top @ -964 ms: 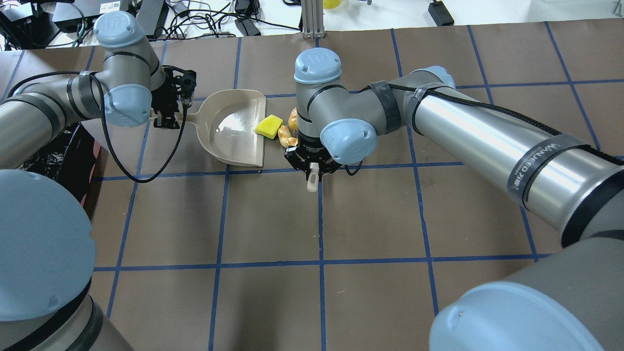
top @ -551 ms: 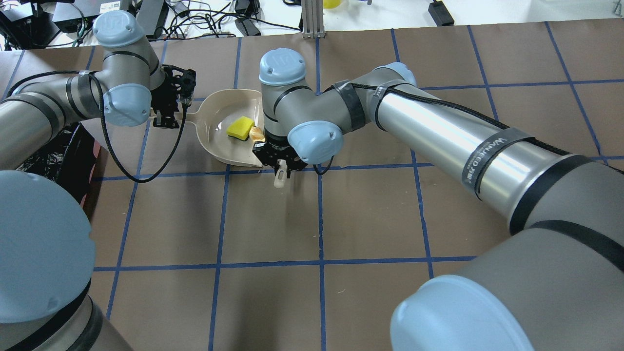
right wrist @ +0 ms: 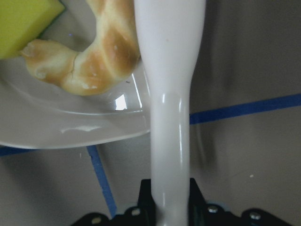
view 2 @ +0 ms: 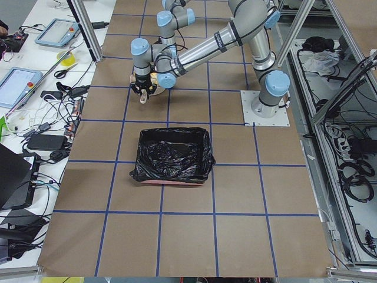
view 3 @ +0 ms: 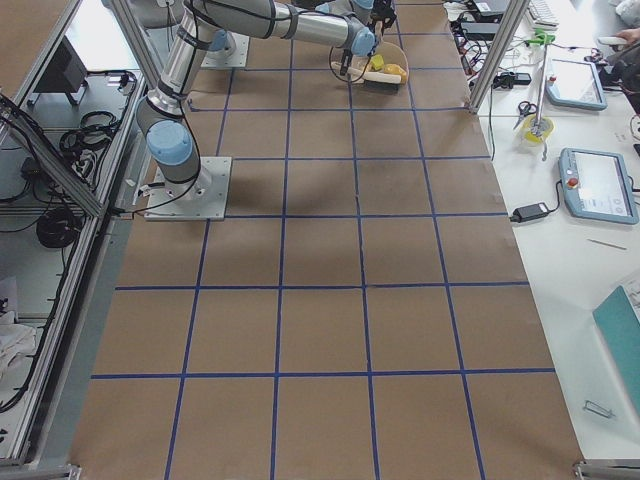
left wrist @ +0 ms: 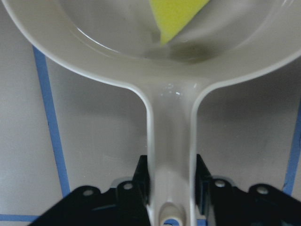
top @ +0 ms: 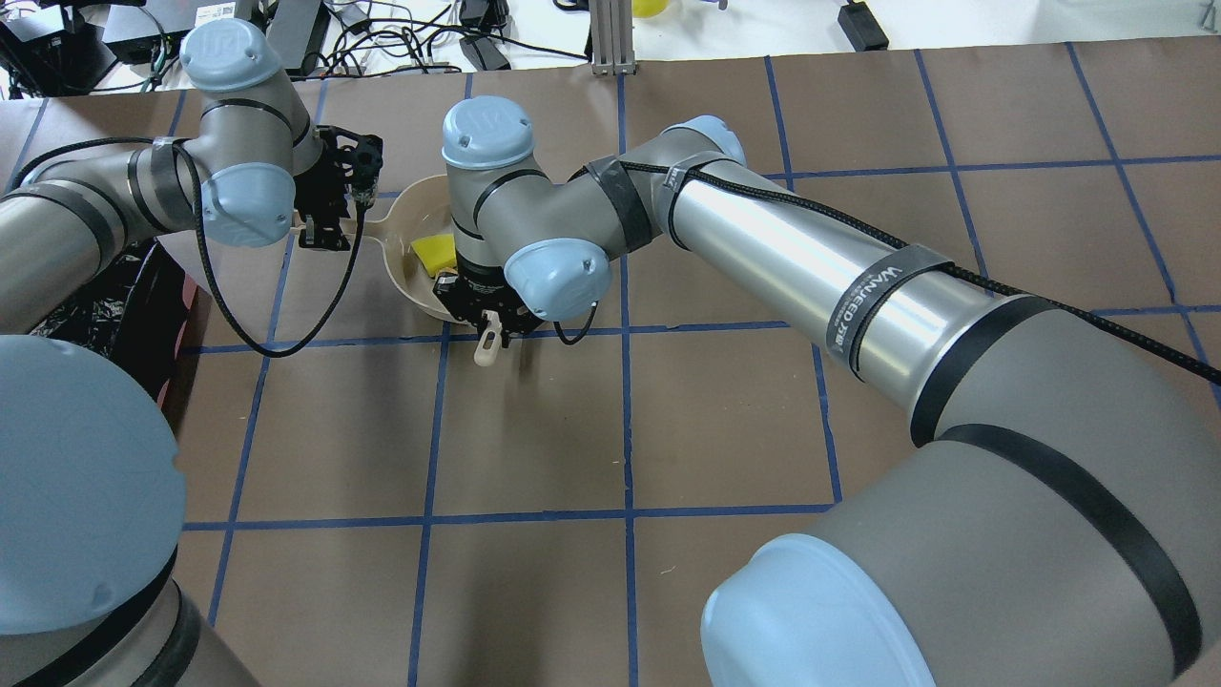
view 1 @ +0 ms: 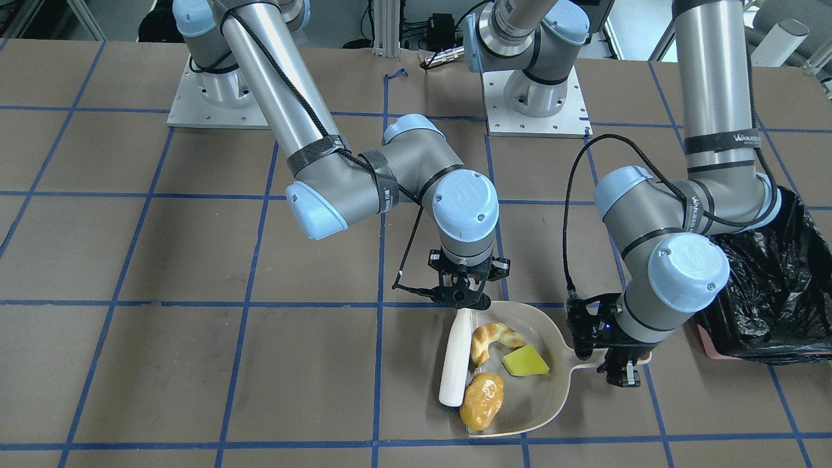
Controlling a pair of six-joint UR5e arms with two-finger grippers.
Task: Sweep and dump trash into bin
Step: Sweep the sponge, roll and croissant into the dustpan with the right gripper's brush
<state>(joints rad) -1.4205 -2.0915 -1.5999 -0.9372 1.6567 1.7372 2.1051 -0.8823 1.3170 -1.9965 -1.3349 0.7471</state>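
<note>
The beige dustpan (view 1: 552,396) lies on the table. In it are the croissant (view 1: 495,338), the yellow sponge block (view 1: 525,361) and the bread roll (view 1: 482,401), the roll right at the pan's open lip. My right gripper (view 1: 463,302) is shut on a white brush (view 1: 455,361) that lies along that lip, touching the croissant (right wrist: 89,66). My left gripper (view 1: 621,370) is shut on the dustpan handle (left wrist: 171,141). The black-lined bin (view 1: 773,292) stands beyond the handle, on my left.
The bin also shows in the exterior left view (view 2: 174,154), with a pink base edge. The table is brown with blue grid tape. My right arm (top: 811,258) stretches across the middle of the table toward the pan. Cables and boxes lie off the far table edge.
My right gripper has swept the brush to the left, pushing the sponge, croissant and roll from the table into the dustpan. The left arm and the dustpan have not moved.
</note>
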